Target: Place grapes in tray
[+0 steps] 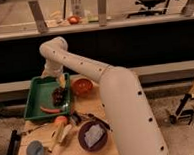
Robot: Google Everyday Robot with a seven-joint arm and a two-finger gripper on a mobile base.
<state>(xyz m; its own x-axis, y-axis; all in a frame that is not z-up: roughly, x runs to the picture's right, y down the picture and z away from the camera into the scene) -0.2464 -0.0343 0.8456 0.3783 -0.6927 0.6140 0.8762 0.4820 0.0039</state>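
So we've got the grapes [57, 96], a dark lumpy little bunch, sitting inside the green tray [35, 96], over toward the side of it nearest the bowl. Right above them is the gripper [61, 83]. The white arm [85, 68] bends at its elbow up high and comes down to above the tray's far edge. Honestly we can't tell whether the gripper is clamped on the grapes or has let go, it all blends together there. Also in the tray, along the near edge, lies a long orange-red carrot-like thing [49, 110]. Just beside the tray is the round red-orange bowl [82, 86]. Closer to us on the wooden table [76, 154] there's a dark purple plate [83, 141] with something pale and crumpled on it, and a small blue cup [35, 149] near the corner.
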